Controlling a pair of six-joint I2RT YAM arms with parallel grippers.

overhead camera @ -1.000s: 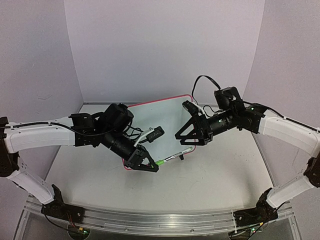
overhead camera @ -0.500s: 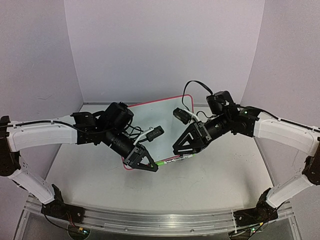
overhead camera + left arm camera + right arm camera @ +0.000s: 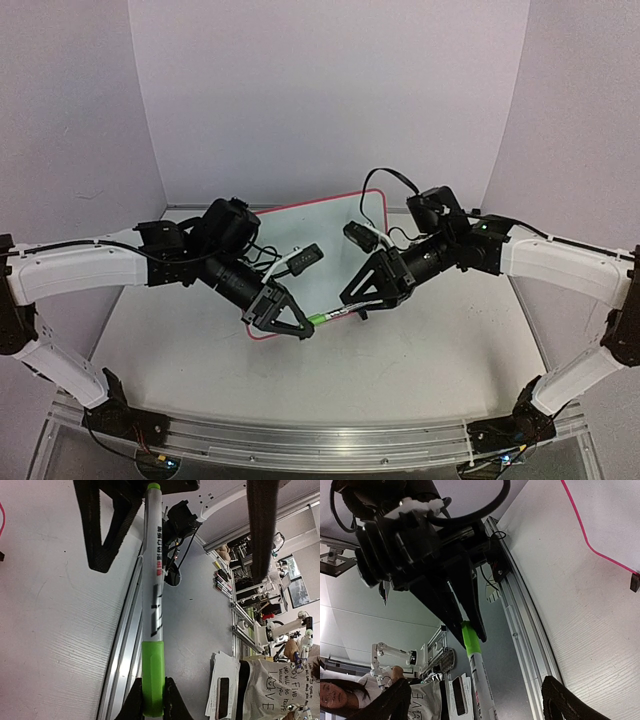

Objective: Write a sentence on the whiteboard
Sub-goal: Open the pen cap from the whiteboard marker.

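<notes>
The whiteboard (image 3: 335,235) with its red-pink frame lies at the back middle of the table; its corner also shows in the right wrist view (image 3: 615,515). No sentence shows on the part of its face in view. My left gripper (image 3: 298,328) (image 3: 152,702) is shut on the green cap (image 3: 152,675) of a white marker (image 3: 345,312), held above the table. The marker (image 3: 152,580) points at my right gripper (image 3: 368,298). My right gripper (image 3: 480,700) is open, its fingers (image 3: 395,702) wide on either side of the marker's body (image 3: 482,685).
A black clip foot (image 3: 634,582) of the board stands on the table (image 3: 430,350). The aluminium rail (image 3: 320,440) runs along the near edge. Purple walls close the back and sides. Both arms cross in front of the board.
My right gripper has moved left and down to the marker and now straddles its body. My left gripper has shifted slightly with the marker still in it.
</notes>
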